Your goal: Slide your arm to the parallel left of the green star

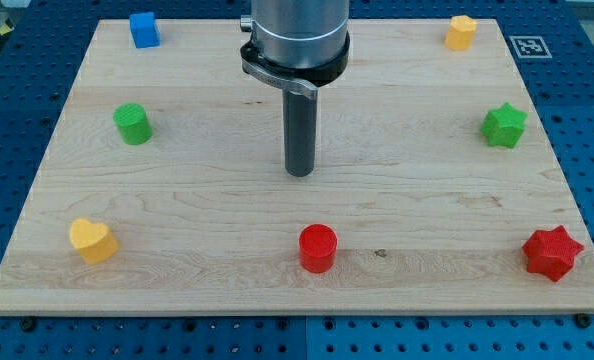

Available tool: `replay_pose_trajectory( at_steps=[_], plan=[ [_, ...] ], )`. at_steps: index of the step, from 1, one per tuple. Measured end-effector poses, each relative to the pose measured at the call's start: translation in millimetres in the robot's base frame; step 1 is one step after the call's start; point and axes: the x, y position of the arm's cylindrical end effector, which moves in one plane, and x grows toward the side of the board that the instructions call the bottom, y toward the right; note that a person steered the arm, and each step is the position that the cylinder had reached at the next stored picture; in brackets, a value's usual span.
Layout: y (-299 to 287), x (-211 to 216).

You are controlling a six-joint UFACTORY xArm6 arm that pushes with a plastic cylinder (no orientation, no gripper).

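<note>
The green star (503, 125) lies near the right edge of the wooden board (207, 220), in the upper half of the view. My tip (299, 173) stands on the board near its middle, far to the left of the green star and slightly lower in the view. It touches no block. The red cylinder (317, 247) lies below the tip.
A blue block (144, 29) sits at top left, a green cylinder (132, 123) at left, a yellow heart (92, 240) at bottom left, a yellow block (461, 32) at top right, a red star (552, 252) at bottom right.
</note>
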Motion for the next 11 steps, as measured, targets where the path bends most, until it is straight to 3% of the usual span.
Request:
replay_pose_trajectory(
  at_steps=[1,3,4,11],
  plan=[
    [0.5,-9.9],
    [0.7,-101.5],
    [0.7,-111.8],
    [51.1,-78.2]
  ],
)
